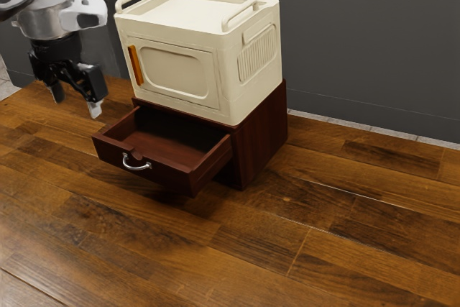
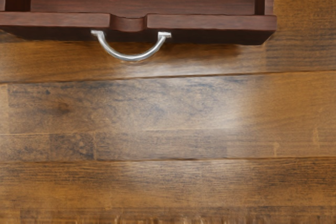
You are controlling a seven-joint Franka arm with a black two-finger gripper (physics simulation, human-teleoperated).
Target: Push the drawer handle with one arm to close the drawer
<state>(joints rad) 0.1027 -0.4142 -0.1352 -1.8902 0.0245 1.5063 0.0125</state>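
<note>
Our gripper point(image 1: 75, 102) is found open, its two fingertips pointing downward and standing clearly apart, with nothing held between them. We record it raised above the wooden surface point(image 1: 323, 228), near the drawer but apart from it. Toward the exterior view's right from the gripper, the drawer point(image 1: 169, 174) stands pulled out of its dark red-brown cabinet point(image 1: 262, 131). Its front bears a curved silver handle point(image 2: 131, 57), mounted below a shallow notch in the upper edge; we observe a space between handle and gripper. On top of the cabinet we note a cream box point(image 1: 251, 91), upright, with two raised rails, a ribbed side panel and an orange strip point(image 1: 136, 65) on its front. Behind these we find a dark grey wall point(image 1: 359, 34)
</note>
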